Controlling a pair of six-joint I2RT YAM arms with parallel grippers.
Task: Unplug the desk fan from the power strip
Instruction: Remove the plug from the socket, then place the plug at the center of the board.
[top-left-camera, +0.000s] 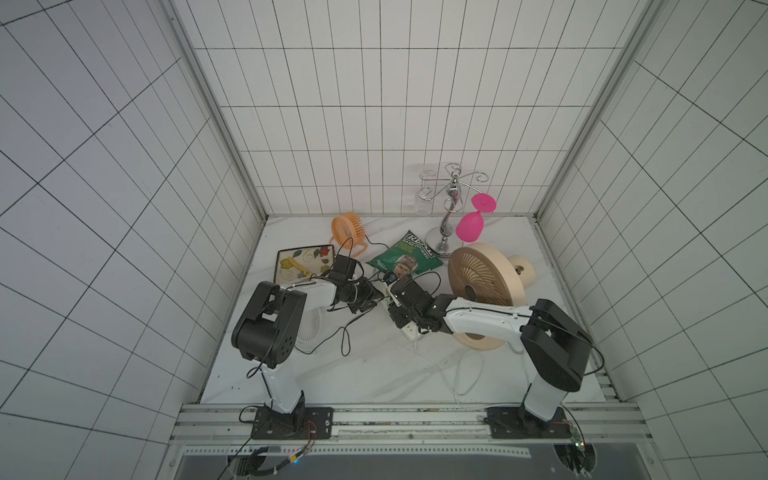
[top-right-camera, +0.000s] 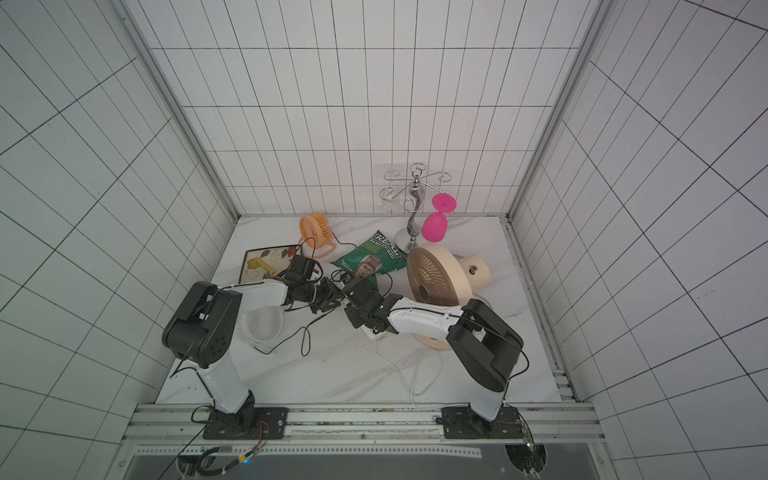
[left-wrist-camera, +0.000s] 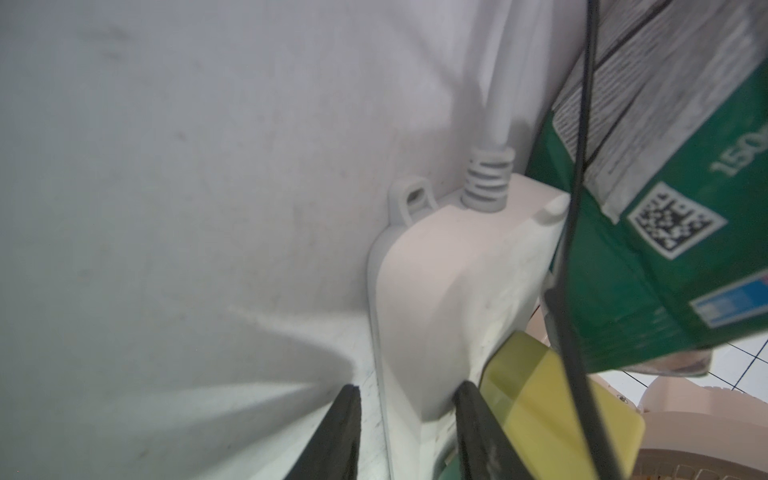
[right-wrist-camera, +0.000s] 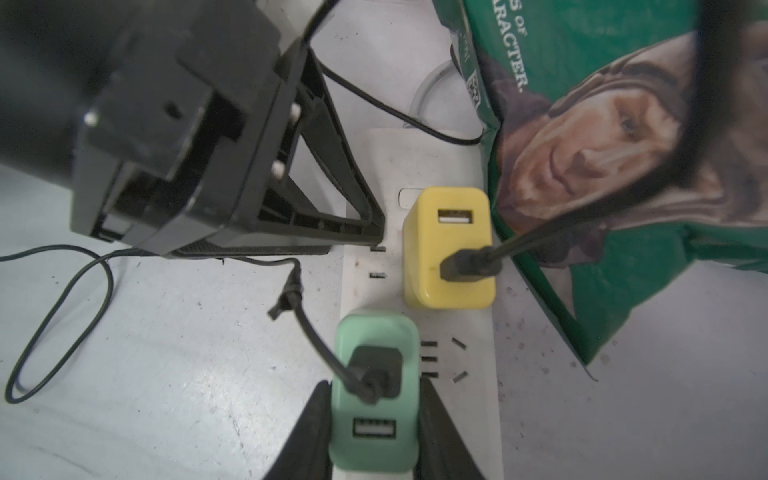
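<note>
A: Although clutter rings it in both top views, does the power strip (top-left-camera: 409, 331) lie clear of the edges?

B: It does, mid-worktop (top-left-camera: 332, 382). The chip bag (top-left-camera: 401, 259) crowds its far end. The beige fan (top-left-camera: 482, 278) stands just beside the right arm (top-left-camera: 486, 320), and a white fan (top-left-camera: 309, 328) sits under the left arm (top-left-camera: 316, 293). Open room lies toward the front rail, crossed by a white cord (top-left-camera: 456, 395).

A: The left wrist view?

B: The left hand (left-wrist-camera: 407, 388) straddles the strip near its corded end. A yellow charger (left-wrist-camera: 540, 395) sits just beside one finger (left-wrist-camera: 478, 432). The bag overhangs that side, and bare worktop lies on the other.

A: And the right wrist view?

B: The right hand (right-wrist-camera: 374, 386) is closed on the green charger (right-wrist-camera: 374, 455), which stands in the strip. The yellow charger is near but apart, and the bag's edge runs just beside the strip.
</note>
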